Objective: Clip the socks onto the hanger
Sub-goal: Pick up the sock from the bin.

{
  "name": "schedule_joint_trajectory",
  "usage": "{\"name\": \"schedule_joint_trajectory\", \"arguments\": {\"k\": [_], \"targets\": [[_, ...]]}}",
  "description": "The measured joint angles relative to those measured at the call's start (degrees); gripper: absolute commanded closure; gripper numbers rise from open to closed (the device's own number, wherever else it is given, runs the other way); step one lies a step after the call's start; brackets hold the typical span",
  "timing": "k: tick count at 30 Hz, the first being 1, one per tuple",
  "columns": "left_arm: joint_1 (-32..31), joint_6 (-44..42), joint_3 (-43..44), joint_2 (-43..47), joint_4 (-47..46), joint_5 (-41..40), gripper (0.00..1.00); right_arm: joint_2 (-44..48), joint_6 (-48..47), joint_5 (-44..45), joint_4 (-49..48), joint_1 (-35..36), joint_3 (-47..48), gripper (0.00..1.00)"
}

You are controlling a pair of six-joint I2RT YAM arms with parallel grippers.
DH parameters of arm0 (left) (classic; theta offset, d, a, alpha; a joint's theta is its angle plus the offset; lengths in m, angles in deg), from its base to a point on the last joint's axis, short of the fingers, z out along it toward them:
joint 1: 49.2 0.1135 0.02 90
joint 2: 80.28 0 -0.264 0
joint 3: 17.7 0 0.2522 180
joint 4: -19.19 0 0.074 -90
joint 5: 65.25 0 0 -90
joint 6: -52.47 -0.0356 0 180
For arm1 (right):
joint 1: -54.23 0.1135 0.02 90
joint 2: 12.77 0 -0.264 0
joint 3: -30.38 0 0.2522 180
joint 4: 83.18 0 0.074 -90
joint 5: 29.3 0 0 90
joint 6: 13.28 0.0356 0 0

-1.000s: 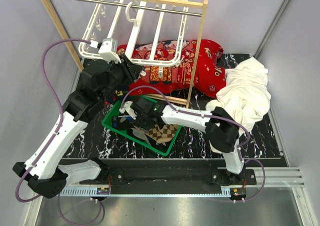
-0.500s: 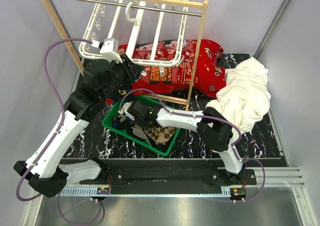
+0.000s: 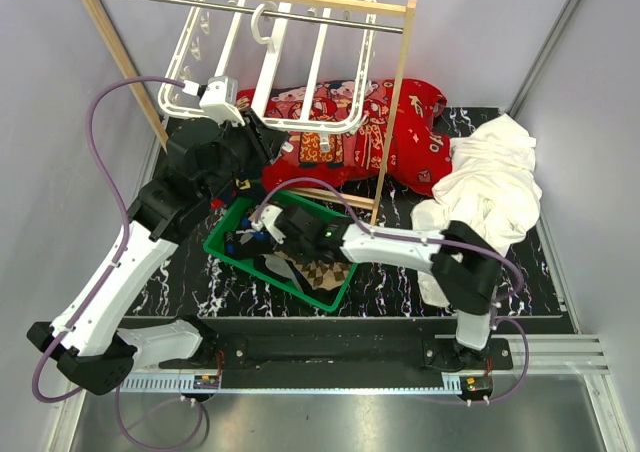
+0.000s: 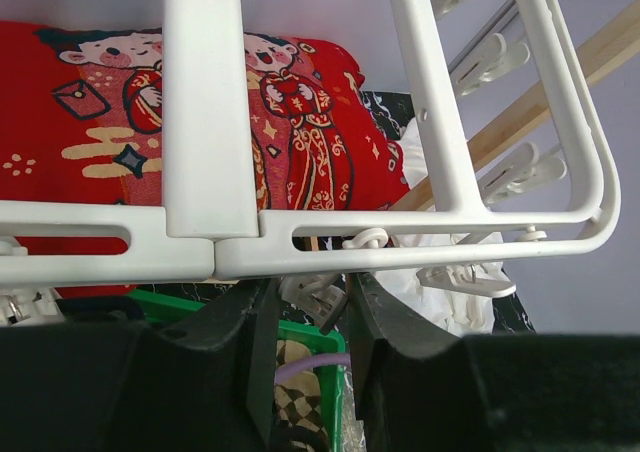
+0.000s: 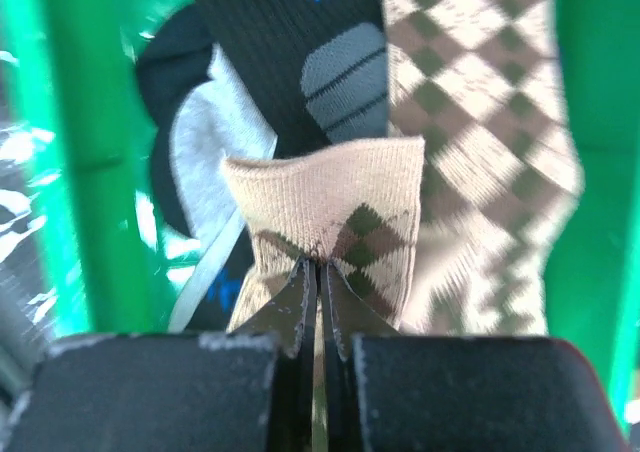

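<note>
right wrist: tan argyle sock (image 5: pixel 330 197) pinched between the right fingers (image 5: pixel 291 307).

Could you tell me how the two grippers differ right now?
The left gripper is up under the white hanger, clasping a dangling clip; the right gripper is down in the green basket. The left's fingers are held apart by the clip; the right's meet, pinching a tan argyle sock. Both have black fingers.

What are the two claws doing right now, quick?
Left claw: closed on a white clip hanging under the hanger.
Right claw: closed, pinching the tan diamond-patterned sock.
</note>
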Motion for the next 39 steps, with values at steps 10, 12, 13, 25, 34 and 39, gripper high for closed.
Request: {"name": "schedule_joint_trajectory", "arguments": {"k": [10,12,13,25,34,39], "targets": [[0.00,0.00,0.15,0.00,0.02,0.00,1.00,21.33,-0.48,2.25,-17.99,0.00,-16.13,1.00],[0.00,0.02,0.28,0.00,0.02,0.00,1.00,23.54,-1.46,3.67,-22.23,0.00,-18.86,1.00],[0.00,0.02,0.31,0.00,0.02,0.00,1.00,24.37,-1.92,4.22,-23.76,0.00,-19.96,1.00],[-0.17,0.46,1.03,0.00,0.46,0.13,1.00,30.23,-14.82,10.56,-46.40,-0.04,-28.79,1.00],[-0.33,0.68,1.18,0.00,1.46,0.22,1.00,30.23,-22.99,11.52,-50.71,-0.24,-26.64,1.00],[-0.33,0.68,1.18,0.00,1.99,0.22,1.00,30.21,-25.92,11.47,-53.62,-0.37,-24.24,1.00]]}}
